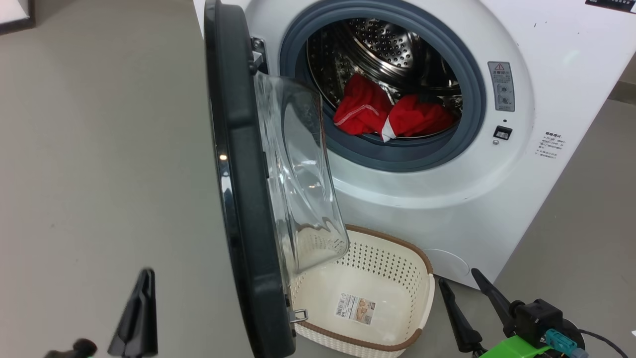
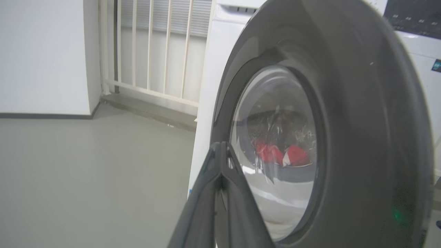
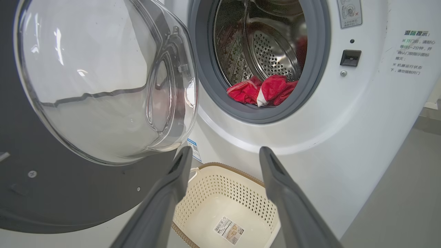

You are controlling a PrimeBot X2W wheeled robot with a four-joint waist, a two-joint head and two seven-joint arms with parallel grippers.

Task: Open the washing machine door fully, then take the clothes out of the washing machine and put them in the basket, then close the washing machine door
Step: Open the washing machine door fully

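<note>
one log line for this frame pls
door: open | clothes: in washer | basket: empty | left gripper: shut | right gripper: open

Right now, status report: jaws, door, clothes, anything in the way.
Left gripper jaws shut, empty, outside the washing machine door. Right gripper jaws open, empty. Door open; clothes in drum, basket empty. Door's glass bulges over basket's left side.

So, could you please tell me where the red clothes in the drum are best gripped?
Probably the bunched red clothes at the fold by the white trim, lying at the front lip of the drum against the grey seal. Come straight in from the front through the open mouth with the open right gripper; the door stands swung out on the left.
</note>
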